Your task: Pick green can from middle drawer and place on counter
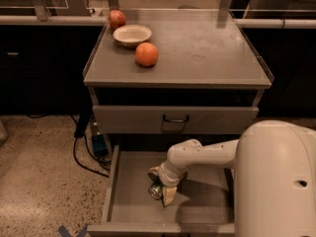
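The claw (161, 184) is sitting low inside the open drawer (131, 206), left of centre, reaching in from the right on the white arm (207, 154). The can (156, 190) is lying on its side on the drawer floor, silver end facing left. One finger is standing at its far side and one at its near side. The claw is still wide open and only starting to close on the can. This straddling position is suiting a straight lift. The table (212, 58) above is offering bare surface at centre and right. The orange (146, 54), bowl (132, 34) and apple (117, 19) are crowding its far left, so placement is looking safest away from them.
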Controlling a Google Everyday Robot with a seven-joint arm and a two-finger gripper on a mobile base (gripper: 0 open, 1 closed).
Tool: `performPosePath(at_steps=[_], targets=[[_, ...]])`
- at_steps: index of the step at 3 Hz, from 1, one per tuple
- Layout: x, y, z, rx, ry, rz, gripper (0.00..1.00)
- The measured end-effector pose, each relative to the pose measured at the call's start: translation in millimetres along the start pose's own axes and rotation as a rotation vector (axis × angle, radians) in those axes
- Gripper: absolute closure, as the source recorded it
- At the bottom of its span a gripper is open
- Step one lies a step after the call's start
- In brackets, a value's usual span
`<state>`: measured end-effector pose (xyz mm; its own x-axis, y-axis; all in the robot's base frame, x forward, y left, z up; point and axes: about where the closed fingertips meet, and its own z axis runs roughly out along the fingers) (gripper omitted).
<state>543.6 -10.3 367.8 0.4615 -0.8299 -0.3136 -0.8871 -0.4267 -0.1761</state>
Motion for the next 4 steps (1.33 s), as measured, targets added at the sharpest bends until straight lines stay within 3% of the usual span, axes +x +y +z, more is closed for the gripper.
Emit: performPosePath(at_steps=[1,3,4], targets=[[0.0,0.0,0.0,0.0,0.0,0.0,0.51],[0.0,0.0,0.0,0.0,0.0,0.0,0.97],[-0.1,0.1,0.1,0.0,0.0,0.0,1.0]])
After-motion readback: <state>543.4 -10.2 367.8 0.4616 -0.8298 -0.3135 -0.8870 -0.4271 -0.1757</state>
